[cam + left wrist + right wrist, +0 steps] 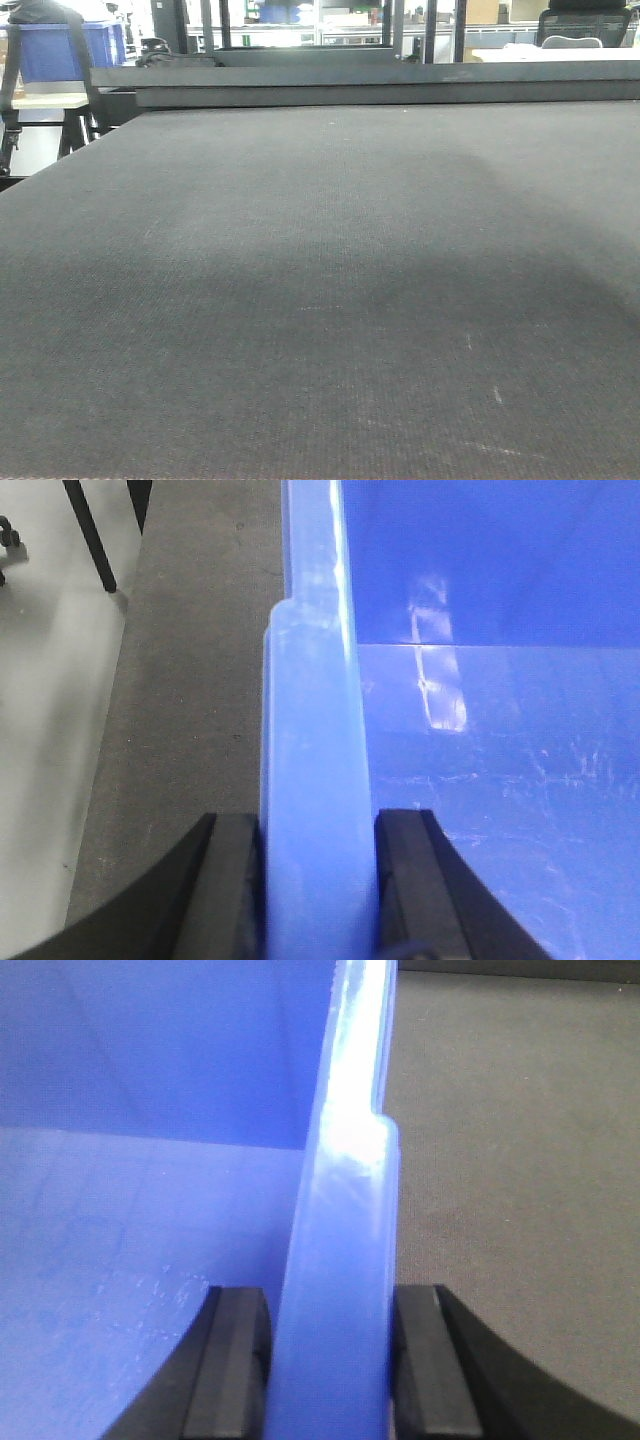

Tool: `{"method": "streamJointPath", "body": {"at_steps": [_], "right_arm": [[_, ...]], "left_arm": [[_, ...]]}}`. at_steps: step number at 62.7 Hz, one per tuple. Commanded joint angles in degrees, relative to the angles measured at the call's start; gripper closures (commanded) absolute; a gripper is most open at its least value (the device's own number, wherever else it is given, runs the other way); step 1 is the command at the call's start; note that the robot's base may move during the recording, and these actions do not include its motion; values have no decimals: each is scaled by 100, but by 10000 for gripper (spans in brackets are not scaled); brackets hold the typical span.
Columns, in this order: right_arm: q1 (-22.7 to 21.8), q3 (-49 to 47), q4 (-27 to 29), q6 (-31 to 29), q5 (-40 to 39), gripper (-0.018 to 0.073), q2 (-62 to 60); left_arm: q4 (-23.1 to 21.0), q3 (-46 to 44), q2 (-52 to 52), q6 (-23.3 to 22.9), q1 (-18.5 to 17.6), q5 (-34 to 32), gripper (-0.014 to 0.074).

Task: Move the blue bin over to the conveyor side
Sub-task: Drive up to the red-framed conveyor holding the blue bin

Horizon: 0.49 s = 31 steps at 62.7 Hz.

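The conveyor [320, 300] is the biggest thing here, its dark woven belt filling the front view from 12 to 6 o'clock, and that view shows no bin on it. The blue bin [500, 780] appears only in the wrist views. In the left one its empty glossy inside lies toward 3 o'clock with belt at 9 o'clock, and the right view mirrors this, so it sits over the belt. Whether its base touches the belt cannot be told. Empty and made of plastic, it is probably light for its bulk, stiff at the walls and slick to the touch, so it could slide or tilt if one side leads. The thick rim [310, 730], running from 12 to 6 o'clock, looks like the sound place to hold. The left gripper [315, 880] is clamped narrow across that rim, and the right gripper [330, 1360] is clamped the same way on the opposite rim, with the black pads [235, 1360] pressed flat on either face.
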Motion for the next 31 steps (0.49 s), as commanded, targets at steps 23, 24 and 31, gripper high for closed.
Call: {"method": "streamJointPath", "body": {"at_steps": [23,24,31], "right_arm": [[24,-96,8,-149,-807,638,-144],[24,-96,8,-149,-818,638,-144],[24,-96,8,-149,-859,638,-144]], "left_arm": [[150,-76,-118,3,-33,-558,616],[150,-76,-118,3,-33,-558,616],[150,-76,-118,3,-33,-558,616]]}}
